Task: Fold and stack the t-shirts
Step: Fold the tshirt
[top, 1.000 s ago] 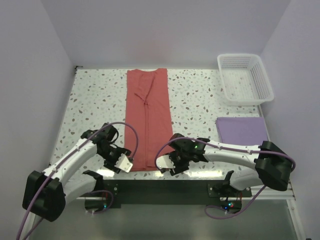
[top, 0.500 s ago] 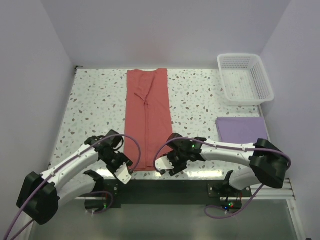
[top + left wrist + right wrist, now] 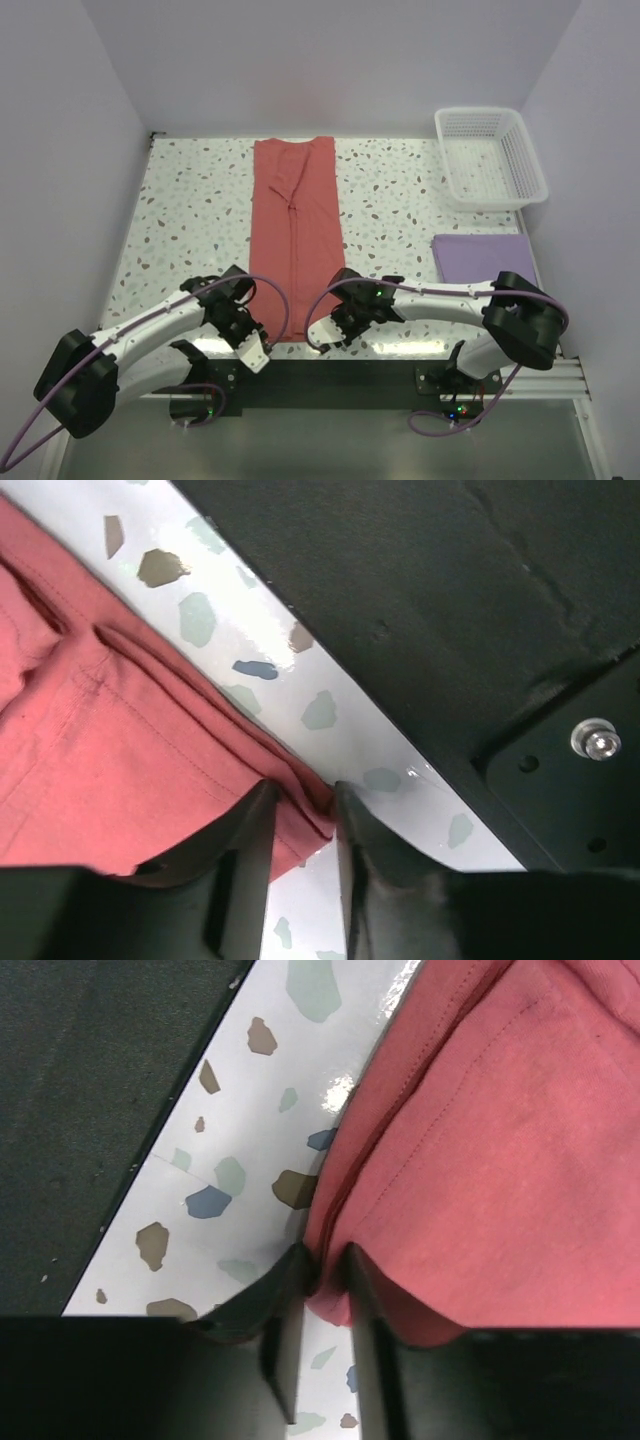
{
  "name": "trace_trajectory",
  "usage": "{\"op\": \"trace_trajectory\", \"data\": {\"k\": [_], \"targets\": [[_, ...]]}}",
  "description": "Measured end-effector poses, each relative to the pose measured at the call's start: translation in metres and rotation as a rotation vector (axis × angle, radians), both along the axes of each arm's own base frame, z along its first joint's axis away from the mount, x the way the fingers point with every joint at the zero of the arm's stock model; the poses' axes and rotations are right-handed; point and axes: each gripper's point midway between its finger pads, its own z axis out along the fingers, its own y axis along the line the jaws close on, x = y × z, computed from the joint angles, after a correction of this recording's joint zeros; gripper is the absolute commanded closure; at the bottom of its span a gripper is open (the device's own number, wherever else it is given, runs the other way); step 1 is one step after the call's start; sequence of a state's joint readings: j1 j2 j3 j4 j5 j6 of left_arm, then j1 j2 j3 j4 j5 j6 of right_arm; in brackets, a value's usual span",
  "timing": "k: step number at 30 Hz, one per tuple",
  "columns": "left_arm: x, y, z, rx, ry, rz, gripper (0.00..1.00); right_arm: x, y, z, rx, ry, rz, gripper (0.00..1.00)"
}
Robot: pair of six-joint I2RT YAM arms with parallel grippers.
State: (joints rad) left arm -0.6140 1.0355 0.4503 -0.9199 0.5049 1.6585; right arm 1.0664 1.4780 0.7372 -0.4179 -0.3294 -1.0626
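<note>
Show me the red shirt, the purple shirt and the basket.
red shirt (image 3: 297, 230), top view, middle of the cloth
purple shirt (image 3: 483, 260), top view, centre of the fold
basket (image 3: 532, 160), top view, right wall

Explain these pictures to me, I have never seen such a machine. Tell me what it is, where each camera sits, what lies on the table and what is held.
It is a robot with a left arm and a right arm, bolted at the table's near edge. The wide picture looks down from above and behind them. The two close-ups come from a camera on each wrist. On the speckled table lie a long salmon t-shirt, a folded lavender t-shirt and a white basket. The left fingers pinch the salmon t-shirt's near left corner, and the right fingers pinch its near right corner.
</note>
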Motion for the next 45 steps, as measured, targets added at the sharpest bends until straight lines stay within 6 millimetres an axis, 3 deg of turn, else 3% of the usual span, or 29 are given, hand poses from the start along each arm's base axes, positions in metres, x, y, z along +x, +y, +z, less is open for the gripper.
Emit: {"op": "trace_trajectory", "data": {"k": [1,4,9,11,16,21,27,33,45], "targets": [[0.001,-0.001,0.0,0.0,0.003,0.004,0.76,0.001,0.001,0.0,0.002,-0.006,0.004,0.87],[0.008,-0.008,0.0,-0.012,-0.002,0.023,0.89,0.004,0.002,-0.001,0.008,-0.027,0.01,1.0],[0.018,-0.014,0.003,-0.035,-0.028,0.064,1.0,0.007,0.003,0.0,0.022,-0.048,0.01,1.0],[0.02,-0.015,0.006,-0.037,-0.027,0.093,1.0,0.006,0.0,0.002,0.025,-0.049,0.006,1.0],[0.042,-0.031,0.038,-0.108,-0.038,0.211,1.0,0.015,-0.005,0.016,0.059,-0.048,-0.056,1.0],[0.079,-0.033,0.071,-0.189,-0.086,0.338,1.0,0.061,-0.013,0.042,0.12,-0.074,-0.178,1.0],[0.121,-0.031,0.082,-0.208,-0.103,0.425,1.0,0.107,-0.015,0.067,0.174,-0.135,-0.216,1.0],[0.16,-0.03,0.081,-0.217,-0.128,0.474,1.0,0.162,-0.01,0.069,0.181,-0.155,-0.233,1.0],[0.275,-0.016,0.087,-0.255,-0.24,0.583,1.0,0.273,0.002,0.071,0.214,-0.218,-0.247,1.0]]}}
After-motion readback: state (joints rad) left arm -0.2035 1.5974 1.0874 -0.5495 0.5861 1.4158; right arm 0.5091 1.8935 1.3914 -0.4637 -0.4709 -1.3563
